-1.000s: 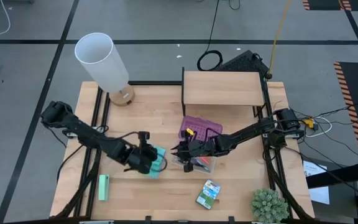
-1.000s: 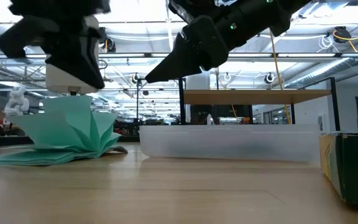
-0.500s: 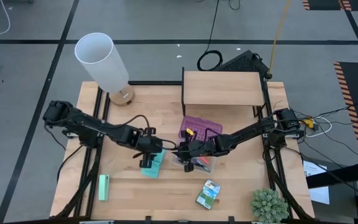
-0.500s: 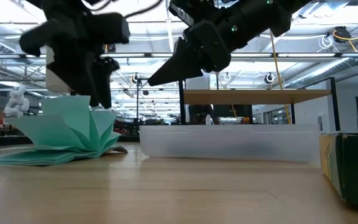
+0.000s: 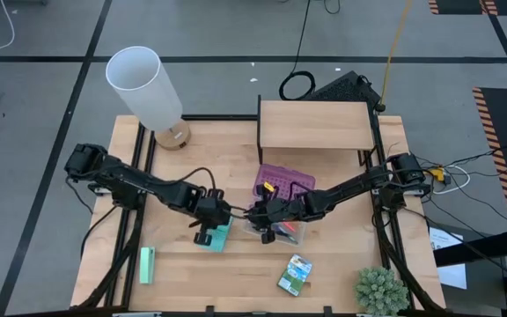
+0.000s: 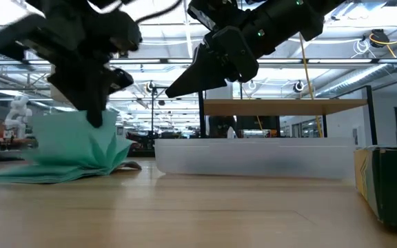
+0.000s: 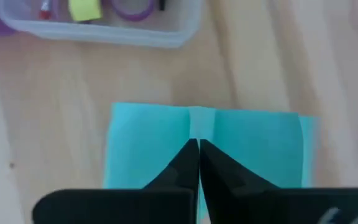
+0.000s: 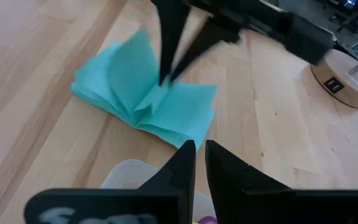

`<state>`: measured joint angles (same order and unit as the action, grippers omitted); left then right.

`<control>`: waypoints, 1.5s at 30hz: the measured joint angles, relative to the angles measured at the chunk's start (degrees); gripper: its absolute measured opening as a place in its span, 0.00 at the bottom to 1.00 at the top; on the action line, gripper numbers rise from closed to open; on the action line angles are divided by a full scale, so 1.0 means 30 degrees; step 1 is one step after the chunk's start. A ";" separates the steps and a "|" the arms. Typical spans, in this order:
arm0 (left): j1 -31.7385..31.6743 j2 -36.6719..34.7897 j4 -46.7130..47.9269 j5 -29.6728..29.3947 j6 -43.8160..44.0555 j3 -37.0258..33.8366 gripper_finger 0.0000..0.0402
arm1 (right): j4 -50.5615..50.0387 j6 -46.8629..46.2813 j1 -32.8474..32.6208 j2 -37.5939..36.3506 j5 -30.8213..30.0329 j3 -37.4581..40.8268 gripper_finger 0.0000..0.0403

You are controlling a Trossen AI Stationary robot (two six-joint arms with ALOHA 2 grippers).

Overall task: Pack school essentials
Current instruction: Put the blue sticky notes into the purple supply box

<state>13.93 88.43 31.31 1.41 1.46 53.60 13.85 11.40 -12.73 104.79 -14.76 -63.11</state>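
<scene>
Left tool (image 5: 208,231) closed on teal notepad (image 5: 219,235), beside clear case (image 5: 282,231).

The left gripper (image 5: 208,231) and right gripper (image 5: 252,217) crowded the table's middle beside the clear case (image 5: 282,227). Bare wood (image 5: 227,273) lay open near the front edge, apart from the crayon box (image 5: 295,274).
</scene>
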 joint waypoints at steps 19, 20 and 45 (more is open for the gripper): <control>0.5534 0.0612 -0.1046 -0.3592 0.7738 -0.0004 0.19 | 0.0007 -0.0073 0.0006 0.0000 -0.0044 0.0000 0.07; 0.5690 0.0775 -0.1206 -0.3754 0.7968 -0.0009 0.22 | 0.0014 -0.0079 0.0006 0.0000 -0.0044 0.0000 0.07; 0.8416 0.1876 -0.3075 -0.4082 1.3432 -0.0229 0.45 | -0.0158 -0.0270 0.0006 0.0000 -0.0044 0.0000 0.07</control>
<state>39.18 94.06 22.08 -10.83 41.76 52.92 13.37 10.59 -12.71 104.79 -14.90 -63.11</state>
